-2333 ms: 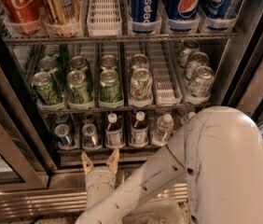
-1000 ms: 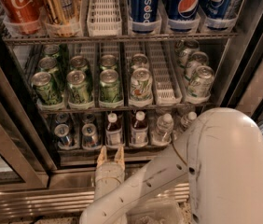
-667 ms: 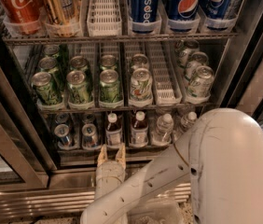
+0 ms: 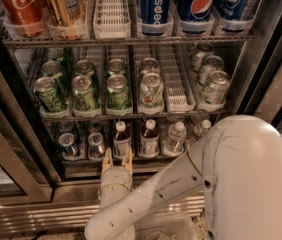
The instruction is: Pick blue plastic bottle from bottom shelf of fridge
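Observation:
Two small bottles with white caps, dark necks and pale labels stand side by side at the front of the bottom shelf (image 4: 153,162): the left one (image 4: 121,139) and the right one (image 4: 149,137). I cannot tell which is the blue plastic bottle. My gripper (image 4: 117,157) is open, its pale fingers (image 4: 107,159) pointing up at the shelf's front lip, right below the left bottle and not touching it. My white arm (image 4: 191,184) comes in from the lower right and hides the shelf's right end.
Clear water bottles (image 4: 175,136) stand right of the two bottles, small silver cans (image 4: 67,144) left of them. Green cans (image 4: 117,90) fill the rack above; Pepsi cans (image 4: 154,6) and Coke cans (image 4: 20,4) are higher. The fridge's steel frame (image 4: 16,134) and base grille (image 4: 31,219) border the opening.
My gripper has moved right and up from the grille to the shelf's front lip, under the left bottle. Over the last second it has barely moved. The bottles stand as before.

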`<action>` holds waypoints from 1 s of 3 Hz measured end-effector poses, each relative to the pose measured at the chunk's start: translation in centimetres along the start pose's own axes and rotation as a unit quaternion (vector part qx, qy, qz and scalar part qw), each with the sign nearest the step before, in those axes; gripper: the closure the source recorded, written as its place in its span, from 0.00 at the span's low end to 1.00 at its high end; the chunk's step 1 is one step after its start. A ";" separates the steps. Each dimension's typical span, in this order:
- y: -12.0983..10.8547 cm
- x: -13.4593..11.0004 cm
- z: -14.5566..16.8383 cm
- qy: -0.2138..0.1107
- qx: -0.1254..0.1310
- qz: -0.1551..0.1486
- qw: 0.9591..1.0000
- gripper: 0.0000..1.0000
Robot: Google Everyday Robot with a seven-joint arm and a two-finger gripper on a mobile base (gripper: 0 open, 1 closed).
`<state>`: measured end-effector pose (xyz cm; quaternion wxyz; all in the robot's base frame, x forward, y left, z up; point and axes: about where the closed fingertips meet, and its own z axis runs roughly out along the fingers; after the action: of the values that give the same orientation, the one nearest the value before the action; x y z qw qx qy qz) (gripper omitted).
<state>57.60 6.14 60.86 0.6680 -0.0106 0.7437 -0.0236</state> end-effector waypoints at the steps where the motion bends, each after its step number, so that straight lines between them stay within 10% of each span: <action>1: 0.5 -0.8 0.6 -0.009 -0.003 0.006 1.000 0.35; 3: -0.1 -0.5 2.6 -0.005 0.010 0.013 1.000 0.34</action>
<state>60.23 6.06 61.05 0.6724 0.0058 0.7399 -0.0220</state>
